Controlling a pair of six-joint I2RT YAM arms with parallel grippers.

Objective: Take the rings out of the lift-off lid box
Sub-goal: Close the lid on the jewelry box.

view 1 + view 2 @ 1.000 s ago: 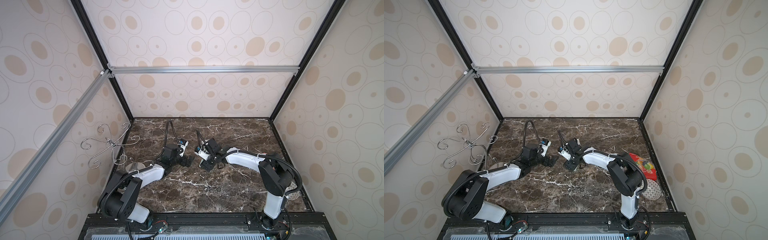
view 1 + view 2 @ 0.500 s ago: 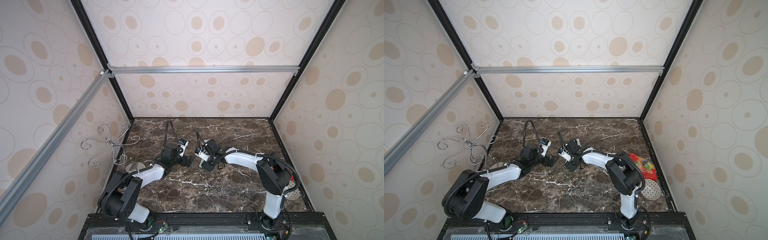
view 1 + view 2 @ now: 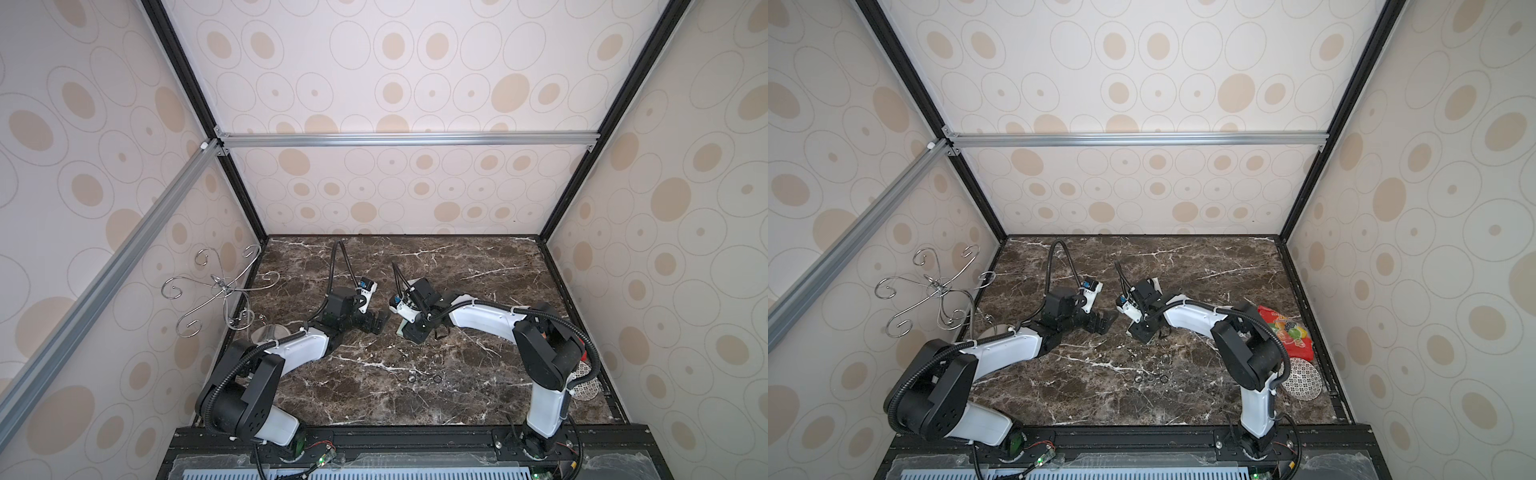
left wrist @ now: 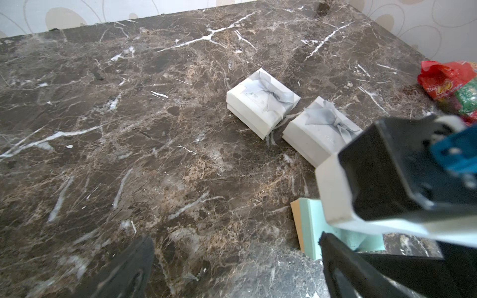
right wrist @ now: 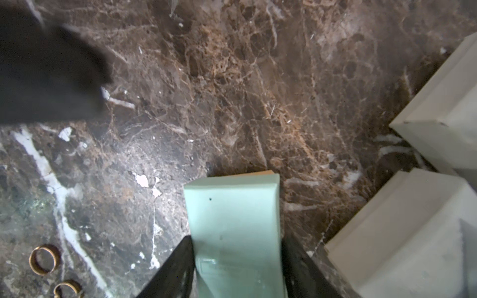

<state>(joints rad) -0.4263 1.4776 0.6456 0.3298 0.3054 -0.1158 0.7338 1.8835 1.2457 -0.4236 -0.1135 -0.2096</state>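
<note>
Broadly, the marble table (image 3: 478, 266) is dark and veined, and we place everything against the mint-green piece (image 5: 232, 206) lying near its middle. The left gripper (image 3: 379, 322) hangs near that piece on the robot's left side of it, jaws spread wide and empty. The right gripper (image 5: 237, 241) straddles the piece. Its jaws are pressed against both sides, pinching it as far as we can tell. Two white bowed boxes (image 4: 263, 103) stand closed just beyond the piece, nearly touching each other. The rings (image 3: 424, 379) lie on bare marble, well apart from the piece and toward the arm bases, so we judge them already out.

Several things could go wrong. A shallow pinch could let the piece twist free. A wide swing could knock the nearer white box. A dropped piece or a low arm could scatter the rings, which hide easily in the veining.
</note>
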